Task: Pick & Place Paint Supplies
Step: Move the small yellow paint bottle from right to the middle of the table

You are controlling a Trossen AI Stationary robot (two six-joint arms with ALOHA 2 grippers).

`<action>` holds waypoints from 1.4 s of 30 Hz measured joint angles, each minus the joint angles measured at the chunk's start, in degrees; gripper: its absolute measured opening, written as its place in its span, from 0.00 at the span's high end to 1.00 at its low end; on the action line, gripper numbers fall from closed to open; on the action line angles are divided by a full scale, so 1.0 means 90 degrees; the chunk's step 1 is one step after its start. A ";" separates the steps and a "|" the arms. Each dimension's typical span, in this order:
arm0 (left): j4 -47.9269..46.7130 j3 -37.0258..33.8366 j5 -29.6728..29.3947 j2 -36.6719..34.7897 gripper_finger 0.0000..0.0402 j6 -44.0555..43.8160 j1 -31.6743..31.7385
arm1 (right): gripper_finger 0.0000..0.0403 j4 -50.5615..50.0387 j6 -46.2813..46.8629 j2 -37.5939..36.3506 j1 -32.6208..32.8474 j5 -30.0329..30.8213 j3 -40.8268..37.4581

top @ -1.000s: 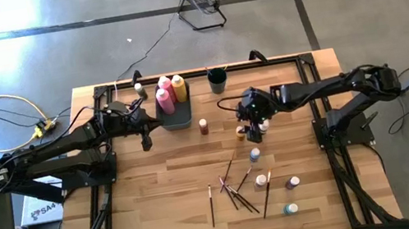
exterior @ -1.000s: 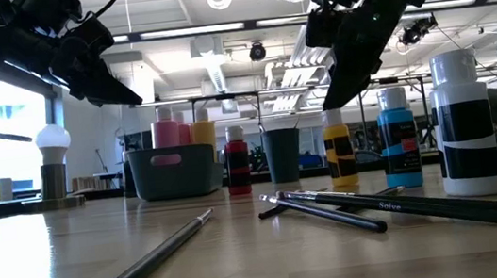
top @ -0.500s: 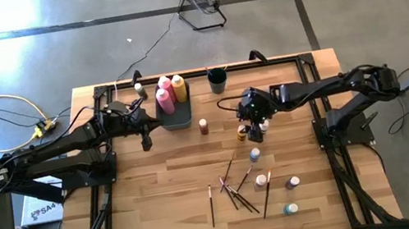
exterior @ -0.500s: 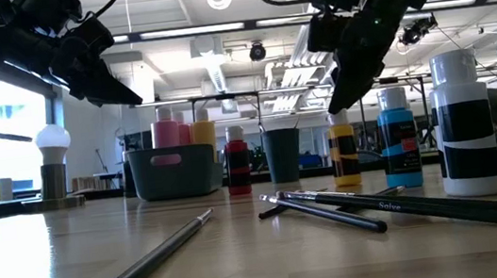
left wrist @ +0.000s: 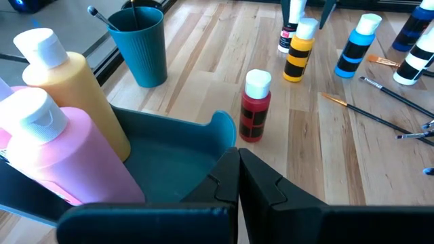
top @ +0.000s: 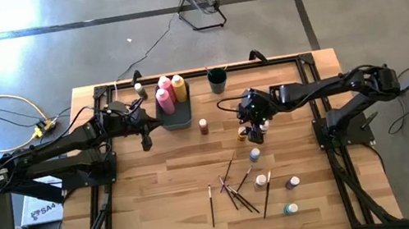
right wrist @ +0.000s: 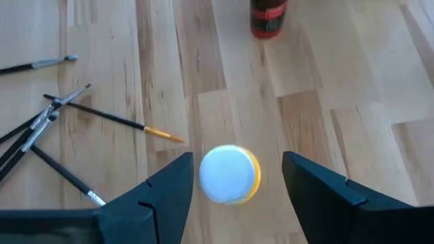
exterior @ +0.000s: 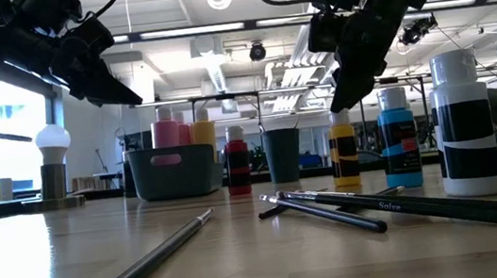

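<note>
Lying nearest on the table (top: 163,213) are the scattered paintbrushes (top: 238,192), with small white-capped bottles around them: a teal one (top: 290,209) at the near edge, a purple one (top: 293,183) and a pale one (top: 261,180) beside the brushes, and a blue one (top: 254,154) a little farther in. Beyond these, right of centre, stands the yellow paint bottle (right wrist: 229,174). The right gripper (right wrist: 234,183) hangs directly over it with its fingers (right wrist: 163,193) spread wide, one on either side of the white cap and not touching it; in the low view the gripper's tip sits just above that bottle (exterior: 344,151). Compared with a second ago, the gripper has shifted slightly so that it is now centred over the yellow bottle, while its opening is unchanged. A red bottle (top: 203,126) stands alone to the left of it. Farther left, the left gripper (left wrist: 237,177) is closed and empty, held above the near-left edge of the dark bin (left wrist: 169,156); it has not moved. The bin holds two tall pink squeeze bottles (top: 164,100) and the yellow squeeze bottle (top: 178,86). A teal cup (top: 218,80) stands at the far side, right of the bin.
</note>
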 joint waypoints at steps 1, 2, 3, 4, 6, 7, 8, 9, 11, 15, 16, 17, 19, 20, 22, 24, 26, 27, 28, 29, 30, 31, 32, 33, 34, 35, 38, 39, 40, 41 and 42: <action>0.0000 0.0000 0.0000 0.0000 1.00 0.0000 0.0000 | 0.46 -0.0033 0.0000 0.0000 0.0000 0.0001 0.0000; 0.0000 0.0000 0.0000 0.0000 1.00 0.0000 0.0000 | 0.46 -0.0045 0.0001 0.0000 0.0001 0.0005 0.0000; 0.0000 0.0000 0.0000 0.0000 1.00 0.0000 0.0000 | 0.46 -0.0020 0.0002 0.0000 0.0002 0.0006 -0.0006; 0.0000 0.0000 0.0000 0.0000 1.00 0.0000 0.0001 | 0.46 -0.0004 0.0002 -0.0002 0.0002 0.0009 -0.0013; 0.0000 0.0000 0.0000 0.0000 1.00 0.0000 0.0000 | 0.46 -0.0011 0.0003 -0.0002 0.0002 0.0106 -0.0024; 0.0000 0.0000 0.0000 0.0000 1.00 0.0000 0.0001 | 0.46 -0.0009 0.0002 -0.0002 0.0005 0.0166 -0.0024; 0.0000 0.0000 0.0000 0.0000 1.00 0.0000 0.0001 | 0.46 -0.0009 0.0002 -0.0002 0.0005 0.0183 -0.0024; 0.0000 0.0000 0.0000 0.0000 1.00 0.0000 0.0002 | 0.46 -0.0009 0.0002 -0.0002 0.0002 0.0179 -0.0024; 0.0000 0.0000 0.0000 -0.0001 1.00 0.0000 0.0001 | 0.46 0.0032 0.0002 0.0041 0.0005 0.0177 -0.0024; 0.0000 0.0000 0.0000 -0.0002 1.00 0.0000 0.0001 | 0.46 0.0112 0.0000 0.0203 0.0033 0.0280 -0.0024; 0.0000 0.0000 0.0000 -0.0002 1.00 0.0000 0.0002 | 0.46 0.0127 -0.0002 0.0241 0.0054 0.0349 -0.0024; 0.0000 0.0000 0.0000 -0.0002 1.00 0.0000 0.0001 | 0.46 0.0120 0.0000 0.0281 0.0067 0.0366 -0.0027; 0.0000 0.0000 0.0000 -0.0005 1.00 0.0000 0.0002 | 0.46 0.0169 -0.0012 0.0366 0.0096 0.0390 -0.0027; -0.0005 0.0000 0.0000 -0.0005 1.00 -0.0002 0.0000 | 0.46 0.0194 -0.0012 0.0382 0.0110 0.0362 -0.0027; 0.0002 0.0000 0.0000 -0.0005 1.00 0.0000 0.0002 | 0.46 0.0224 -0.0012 0.0403 0.0129 0.0363 -0.0029; -0.0002 0.0000 0.0000 -0.0003 1.00 -0.0001 0.0002 | 0.46 0.0291 -0.0015 0.0397 0.0129 0.0367 -0.0036; 0.0000 0.0000 0.0000 -0.0002 1.00 -0.0001 0.0001 | 0.46 0.0375 -0.0024 0.0391 0.0126 0.0437 -0.0034; -0.0001 0.0000 0.0000 -0.0002 1.00 -0.0001 0.0002 | 0.46 0.0371 -0.0023 0.0391 0.0126 0.0476 -0.0034; -0.0002 0.0000 0.0000 -0.0002 1.00 0.0000 0.0002 | 0.46 0.0370 -0.0024 0.0391 0.0126 0.0506 -0.0034; 0.0000 0.0000 0.0000 -0.0002 1.00 -0.0002 0.0002 | 0.46 0.0375 -0.0024 0.0391 0.0126 0.0509 -0.0034; -0.0002 0.0000 0.0000 -0.0002 1.00 0.0000 0.0002 | 0.46 0.0372 -0.0024 0.0391 0.0124 0.0511 -0.0034; -0.0002 0.0000 0.0000 -0.0002 1.00 -0.0002 0.0002 | 0.46 0.0375 -0.0024 0.0391 0.0124 0.0511 -0.0034; -0.0002 0.0000 0.0000 -0.0002 1.00 0.0000 0.0002 | 0.46 0.0375 -0.0022 0.0391 0.0124 0.0509 -0.0034; -0.0001 0.0000 0.0000 -0.0002 1.00 -0.0001 0.0001 | 0.46 0.0372 -0.0022 0.0391 0.0124 0.0509 -0.0034; -0.0001 0.0000 0.0000 -0.0002 1.00 -0.0001 0.0001 | 0.46 0.0371 -0.0014 0.0391 0.0124 0.0509 -0.0034; -0.0002 0.0000 0.0000 -0.0002 1.00 -0.0002 0.0002 | 0.47 0.0364 -0.0006 0.0391 0.0124 0.0507 -0.0034; -0.0002 0.0000 0.0000 -0.0002 1.00 -0.0002 0.0002 | 0.51 0.0276 -0.0005 0.0391 0.0124 0.0497 -0.0034; -0.0002 0.0000 0.0000 -0.0002 1.00 -0.0002 0.0001 | 0.53 0.0273 -0.0002 0.0391 0.0124 0.0505 -0.0034; -0.0002 0.0000 0.0000 -0.0002 1.00 -0.0002 0.0002 | 0.54 0.0275 -0.0002 0.0391 0.0124 0.0504 -0.0034; -0.0002 0.0000 0.0000 -0.0002 1.00 -0.0002 0.0002 | 0.56 0.0275 -0.0002 0.0391 0.0124 0.0504 -0.0034; -0.0002 0.0000 0.0000 -0.0002 1.00 0.0000 0.0002 | 0.57 0.0275 -0.0002 0.0391 0.0124 0.0499 -0.0034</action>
